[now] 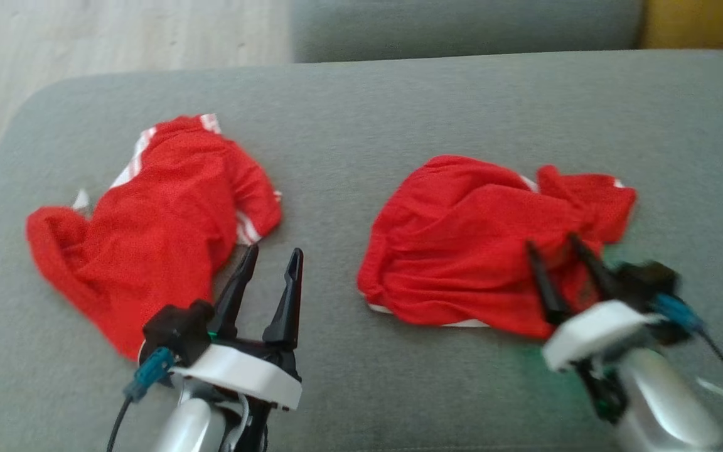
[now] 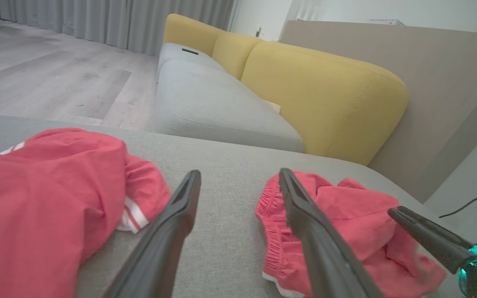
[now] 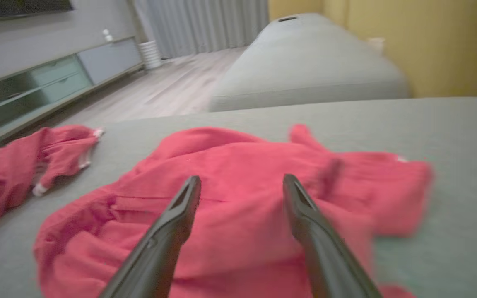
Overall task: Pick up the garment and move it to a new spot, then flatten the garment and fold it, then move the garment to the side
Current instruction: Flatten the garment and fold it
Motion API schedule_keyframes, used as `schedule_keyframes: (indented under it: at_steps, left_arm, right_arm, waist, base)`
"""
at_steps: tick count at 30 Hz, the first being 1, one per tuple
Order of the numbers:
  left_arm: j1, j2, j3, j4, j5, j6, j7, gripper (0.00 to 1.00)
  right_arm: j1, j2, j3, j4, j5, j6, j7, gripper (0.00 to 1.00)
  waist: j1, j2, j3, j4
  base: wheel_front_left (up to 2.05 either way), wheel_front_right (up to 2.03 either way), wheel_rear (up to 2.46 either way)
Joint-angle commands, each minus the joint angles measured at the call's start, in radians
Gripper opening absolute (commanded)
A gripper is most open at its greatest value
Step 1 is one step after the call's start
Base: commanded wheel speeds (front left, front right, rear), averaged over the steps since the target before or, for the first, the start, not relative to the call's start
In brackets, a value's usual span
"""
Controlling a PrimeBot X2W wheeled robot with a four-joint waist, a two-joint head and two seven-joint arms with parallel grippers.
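On the grey cushion (image 1: 399, 113): two red garments, both crumpled, nothing flattened or folded. The right-hand garment (image 1: 462, 238) lies mid-cushion under the right gripper (image 1: 551, 240), fingers apart, holding nothing. The left gripper (image 1: 275, 250) is also spread and empty, beside the other garment (image 1: 160, 213). Probably placement done at most; flatten, fold and side-move remain.

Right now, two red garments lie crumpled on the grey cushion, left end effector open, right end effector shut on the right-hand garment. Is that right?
Not quite. The right end effector is open, not shut. The right wrist view shows its two fingers standing well apart in front of the right-hand garment, pinching no cloth. The rest stands.
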Motion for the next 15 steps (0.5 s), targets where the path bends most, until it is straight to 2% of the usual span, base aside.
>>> schedule_keyframes:
  at_steps: [1, 4, 6, 15]
  left_arm:
    - [-0.019, 0.001, 0.036, -0.029, 0.006, -0.006, -0.005, 1.00]
    - [-0.025, 0.001, 0.022, 0.004, 0.016, -0.025, -0.005, 1.00]
    - [-0.034, 0.001, 0.004, 0.047, 0.032, -0.042, -0.005, 1.00]
    - [-0.102, 0.012, -0.058, 0.223, 0.093, -0.089, -0.005, 1.00]
  right_arm:
    - [0.035, 0.006, -0.065, -0.054, -0.042, -0.001, -0.015, 1.00]
    - [0.114, 0.044, -0.206, -0.095, -0.121, -0.001, -0.017, 1.00]
    - [0.155, 0.070, -0.259, -0.121, -0.161, -0.001, -0.008, 1.00]
    - [0.183, 0.113, -0.326, -0.231, -0.222, -0.001, 0.042, 1.00]
  waist:
    - [0.0001, 0.0000, -0.009, -0.042]
    - [0.0001, 0.0000, -0.005, -0.069]
    - [0.0001, 0.0000, -0.001, -0.086]
    - [0.0001, 0.0000, 0.036, -0.139]
  base:
    - [0.00, 0.00, 0.00]
    - [0.00, 0.00, 0.00]
    - [0.00, 0.00, 0.00]
    - [0.00, 0.00, 0.00]
